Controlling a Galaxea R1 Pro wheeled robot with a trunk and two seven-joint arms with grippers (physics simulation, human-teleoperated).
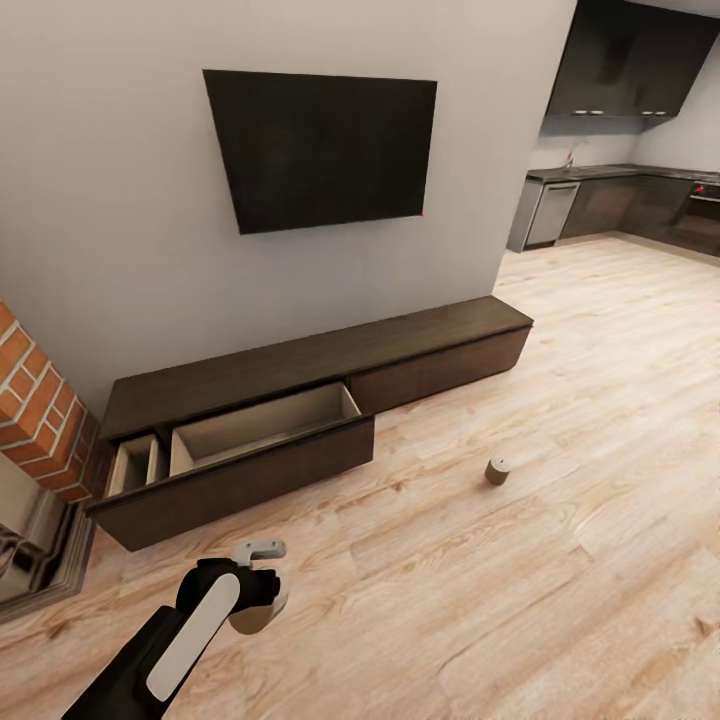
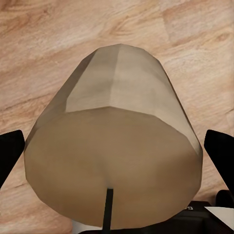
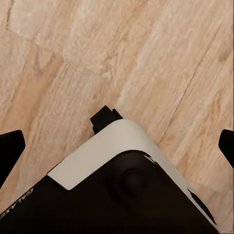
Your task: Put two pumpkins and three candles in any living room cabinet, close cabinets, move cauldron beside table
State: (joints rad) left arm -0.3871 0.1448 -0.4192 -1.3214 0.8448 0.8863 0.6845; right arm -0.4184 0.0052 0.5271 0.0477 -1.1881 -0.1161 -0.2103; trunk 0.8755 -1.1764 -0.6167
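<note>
The left tool hangs low over the wooden floor, in front of the cabinet, and it grips a candle; in the left wrist view that candle sits between the two dark fingertips, its tan flat end toward the camera and its paler side running away toward the floor; in the head view the same candle shows as a pale rounded shape under the tool's white tip. A second candle stands alone on the floor, well apart from the left tool and out in front of the cabinet's closed right half. The cabinet is a long, low, dark-brown unit against the grey wall, under the black television; its left drawer is pulled out, showing a pale beige inside split into a narrow compartment and a wide one; I see nothing lying in either. Brickwork stands at the cabinet's left end; grey kitchen units lie far back on the right. In the right wrist view, the right tool's dark fingertips sit at the two picture edges, spread wide, with nothing between them but floor and a black and white part of the robot.
</note>
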